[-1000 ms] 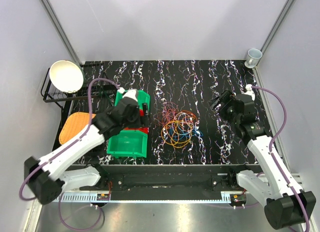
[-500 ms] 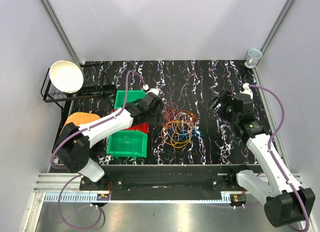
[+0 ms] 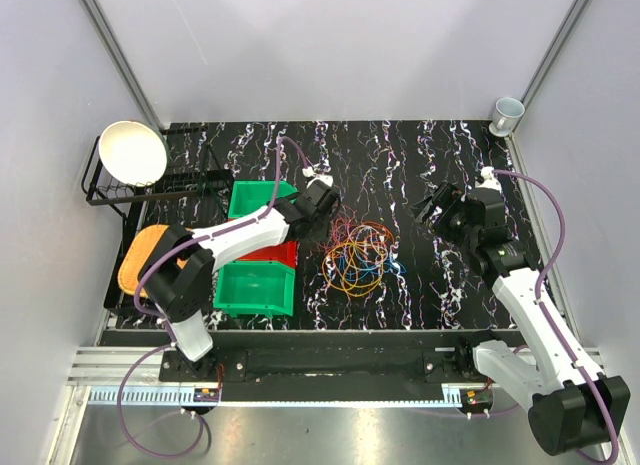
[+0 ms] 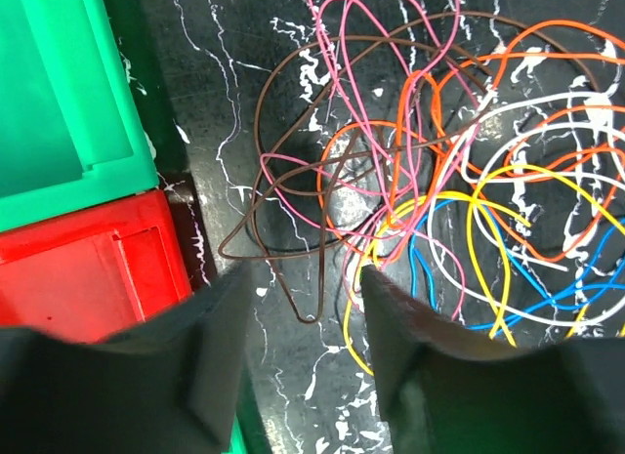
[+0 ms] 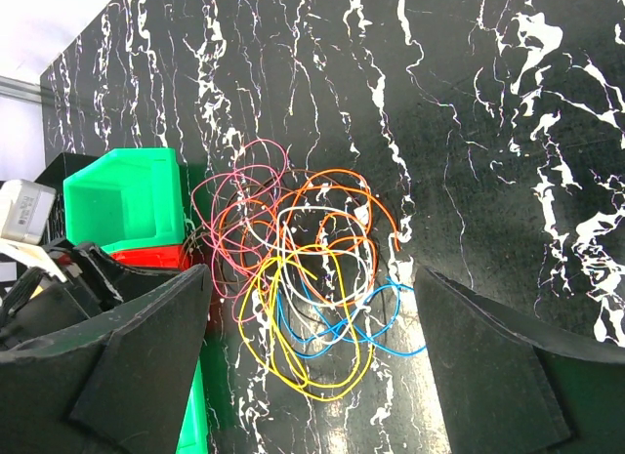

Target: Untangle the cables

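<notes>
A black, white-veined marble table [image 3: 400,155] is filling the floor of a pale-walled enclosure. At far left, a black wire rack [image 3: 100,190] is carrying a white bowl [image 3: 132,152], and an orange pad [image 3: 150,253] is lying just in front of it. Next, three bins are sitting in a row front to back: a green bin [image 3: 255,285] nearest, a red bin [image 3: 283,253] in the middle, a second green bin [image 3: 255,197] behind. The left gripper [image 4: 305,298] is hovering at the bins' right edge, over the left fringe of the cables [image 3: 358,255]; its fingers are standing apart, with a brown loop lying on the table in the gap and nothing clamped. The cables are lying in one tangled heap of pink, brown, orange, white, yellow and blue loops at the table's centre, between the two arms. The right gripper [image 3: 436,203] is hanging well apart to their right, spread wide and holding nothing. A pale cup [image 3: 507,112] is standing at the far right corner.
</notes>
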Controlling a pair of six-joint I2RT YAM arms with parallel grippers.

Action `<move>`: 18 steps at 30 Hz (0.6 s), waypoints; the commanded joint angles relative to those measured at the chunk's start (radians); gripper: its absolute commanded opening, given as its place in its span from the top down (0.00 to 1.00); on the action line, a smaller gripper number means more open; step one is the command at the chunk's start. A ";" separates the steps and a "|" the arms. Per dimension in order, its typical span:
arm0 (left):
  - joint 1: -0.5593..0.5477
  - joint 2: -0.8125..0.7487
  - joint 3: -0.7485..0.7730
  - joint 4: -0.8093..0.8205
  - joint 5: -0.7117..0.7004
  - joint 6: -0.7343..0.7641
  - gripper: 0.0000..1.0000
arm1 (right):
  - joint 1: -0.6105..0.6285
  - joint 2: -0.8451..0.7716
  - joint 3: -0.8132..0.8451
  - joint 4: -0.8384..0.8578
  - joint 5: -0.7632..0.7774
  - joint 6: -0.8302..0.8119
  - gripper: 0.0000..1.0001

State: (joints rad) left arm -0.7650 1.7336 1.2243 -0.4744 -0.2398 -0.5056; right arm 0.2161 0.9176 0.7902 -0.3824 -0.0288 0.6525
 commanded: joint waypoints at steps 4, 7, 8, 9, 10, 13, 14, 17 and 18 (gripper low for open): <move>-0.002 -0.003 0.035 0.030 -0.023 0.015 1.00 | 0.009 0.000 0.004 0.034 -0.005 -0.005 0.10; -0.002 -0.023 0.050 0.016 0.010 0.035 1.00 | 0.011 -0.002 0.010 0.031 -0.008 -0.002 0.10; -0.002 -0.046 0.067 -0.003 0.017 0.038 1.00 | 0.009 -0.002 0.012 0.028 -0.008 0.001 0.10; -0.003 -0.060 0.081 -0.018 0.025 0.041 1.00 | 0.009 -0.008 0.018 0.024 -0.008 0.002 0.10; -0.002 -0.071 0.121 -0.036 0.028 0.051 1.00 | 0.008 -0.008 0.026 0.016 -0.008 0.002 0.10; -0.002 -0.115 0.231 -0.125 0.045 0.081 1.00 | 0.009 -0.020 0.041 0.002 -0.017 0.009 0.10; -0.002 -0.133 0.263 -0.171 0.053 0.087 1.00 | 0.009 -0.022 0.043 -0.001 -0.022 0.012 0.10; -0.002 -0.163 0.386 -0.249 0.076 0.102 1.00 | 0.011 -0.033 0.053 -0.010 -0.040 0.027 0.11; -0.002 -0.167 0.417 -0.266 0.088 0.105 1.00 | 0.011 -0.037 0.055 -0.010 -0.046 0.032 0.12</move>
State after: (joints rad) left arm -0.7650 1.6737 1.4750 -0.6559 -0.2047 -0.4427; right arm 0.2165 0.9112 0.7929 -0.3954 -0.0414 0.6605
